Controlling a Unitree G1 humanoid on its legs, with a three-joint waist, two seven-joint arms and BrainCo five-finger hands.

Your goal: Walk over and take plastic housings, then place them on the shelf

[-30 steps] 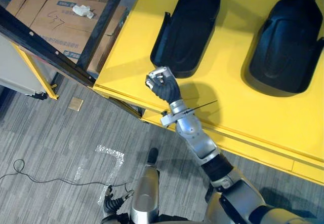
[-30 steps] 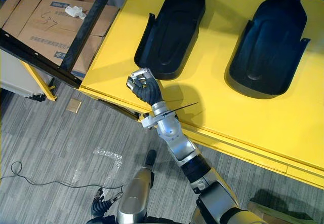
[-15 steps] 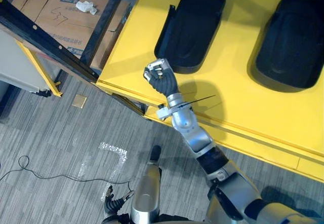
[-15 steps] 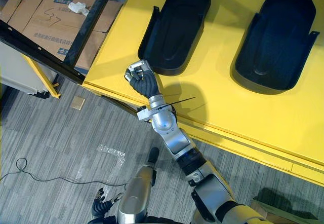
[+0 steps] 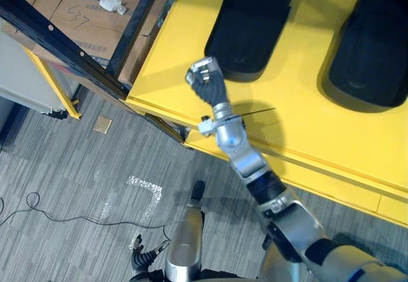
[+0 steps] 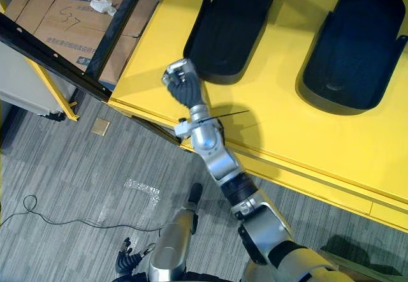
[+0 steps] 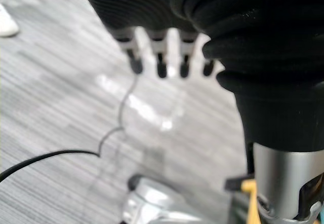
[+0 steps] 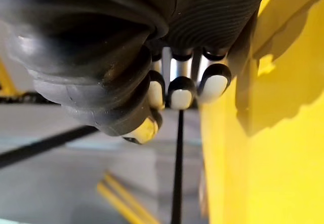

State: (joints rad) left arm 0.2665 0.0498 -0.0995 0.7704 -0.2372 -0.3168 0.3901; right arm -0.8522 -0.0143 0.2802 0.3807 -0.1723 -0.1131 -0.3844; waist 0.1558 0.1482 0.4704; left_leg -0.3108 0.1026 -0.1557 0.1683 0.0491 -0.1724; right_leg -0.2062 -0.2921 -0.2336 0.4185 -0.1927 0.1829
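Your right hand [image 5: 205, 81] edged forward, curled and empty, beside the nearer housing [image 5: 252, 23]; left wrist view showed your left hand [image 7: 152, 6] relaxed above floor [image 7: 50, 107].

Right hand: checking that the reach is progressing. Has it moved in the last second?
Yes, slightly. The right hand has gone farther in from the front edge of the yellow table and is now level with the near end of the left housing.

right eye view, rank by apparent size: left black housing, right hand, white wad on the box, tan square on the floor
1. left black housing
2. right hand
3. white wad and tan square: about alike, and the floor lies farther off, so unranked
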